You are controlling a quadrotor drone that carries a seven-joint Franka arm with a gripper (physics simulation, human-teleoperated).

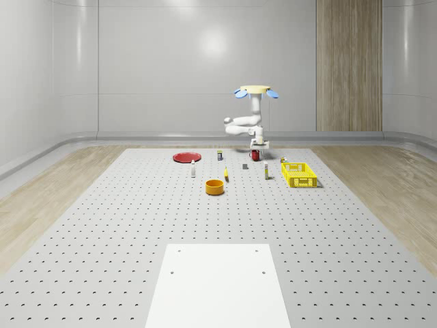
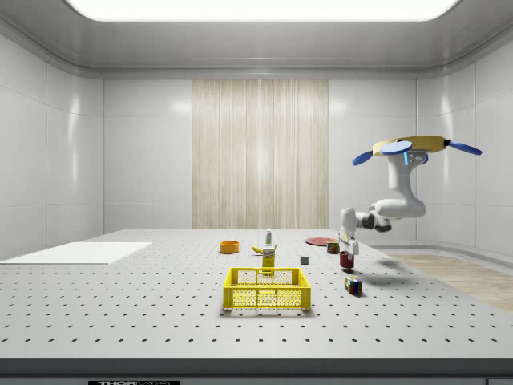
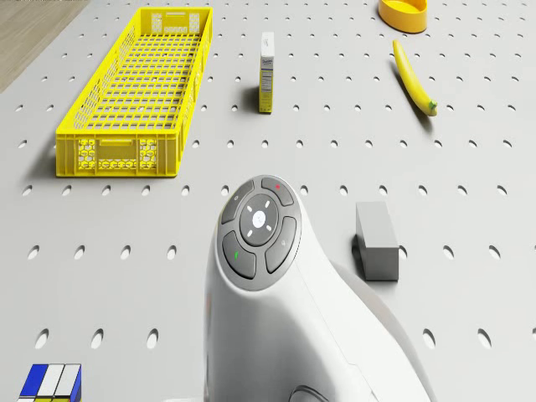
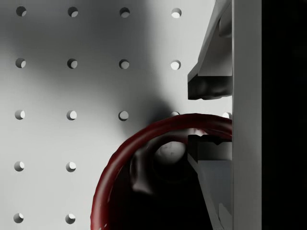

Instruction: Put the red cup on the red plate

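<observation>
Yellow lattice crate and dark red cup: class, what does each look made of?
Yellow lattice crate: likely moulded plastic, matt, judging by its even colour and open grid walls. Dark red cup: probably glazed ceramic or glossy plastic, since its smooth rim shows soft highlights.

A simulated robotics test room, lab-like: a wide grey perforated tabletop [image 1: 102,225] with regular holes, like an optical breadboard, plain glossy white walls [image 1: 171,61] with one wood-look panel [image 1: 348,65], and a bright ceiling light [image 2: 264,8]. A white sheet [image 1: 218,287] lies at the near end, possibly a landing pad.
</observation>
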